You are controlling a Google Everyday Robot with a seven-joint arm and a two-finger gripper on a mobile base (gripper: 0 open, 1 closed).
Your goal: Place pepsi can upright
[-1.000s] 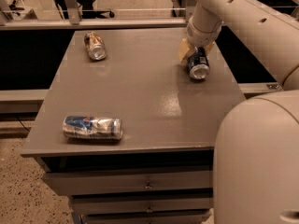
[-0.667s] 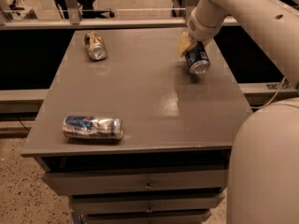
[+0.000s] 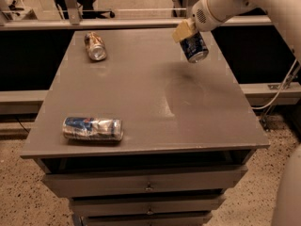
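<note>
Near the front left corner of the desk lies a dented blue-and-silver can, on its side and roughly parallel to the front edge. Close to the far left corner lies a brown-orange and silver can, also on its side, with its silver end turned toward the front.

Toward the far right corner, the pepsi can hangs clear of the desk, with its shadow on the surface below it. It is tilted, not upright: the silver end points down and toward the front edge, and the dark blue body slants up and back into the gripper. The jaws are clamped on the can's upper, rear part, and the white arm reaches in from beyond the right edge.

The step in hand looks like the carry-and-turn: the can is grasped and raised but not yet stood up. The next move probably calls for rotating the wrist until the can's axis is vertical. Then the can should be lowered squarely onto the bare desk below, well away from the right edge, and the jaws parted only once its base sits flat. Released at a slant, a smooth can would likely tip and roll.
</note>
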